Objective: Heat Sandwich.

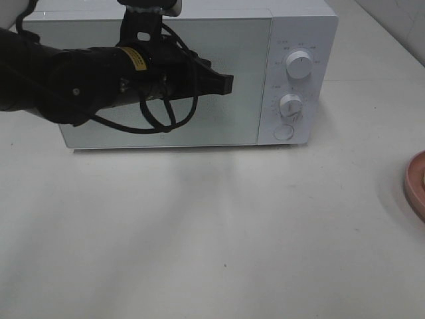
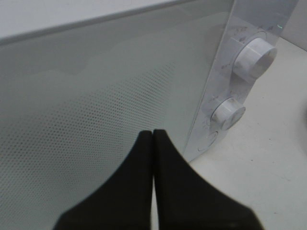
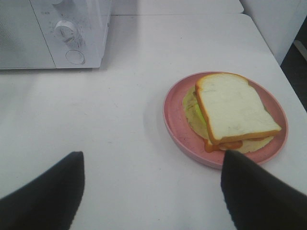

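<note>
The sandwich [image 3: 232,108], white bread with tan crust and green filling, lies on a round pink plate [image 3: 173,125] in the right wrist view. My right gripper [image 3: 151,155] is open and empty, hovering short of the plate. In the high view only the plate's edge [image 1: 417,181] shows at the far right; the sandwich and the right gripper are out of that view. The white microwave [image 1: 299,26] stands at the back with its door [image 1: 246,119] closed. My left gripper [image 1: 229,83] is shut and empty, its tips [image 2: 153,133] close to the door glass near the control panel.
The microwave's panel has two knobs [image 1: 299,64] [image 1: 291,104] and a round button [image 1: 284,131]. They also show in the left wrist view, upper knob [image 2: 256,56] and lower knob [image 2: 229,112]. The white table [image 1: 212,232] extends in front. A white wall or cabinet [image 3: 273,24] stands beyond the plate.
</note>
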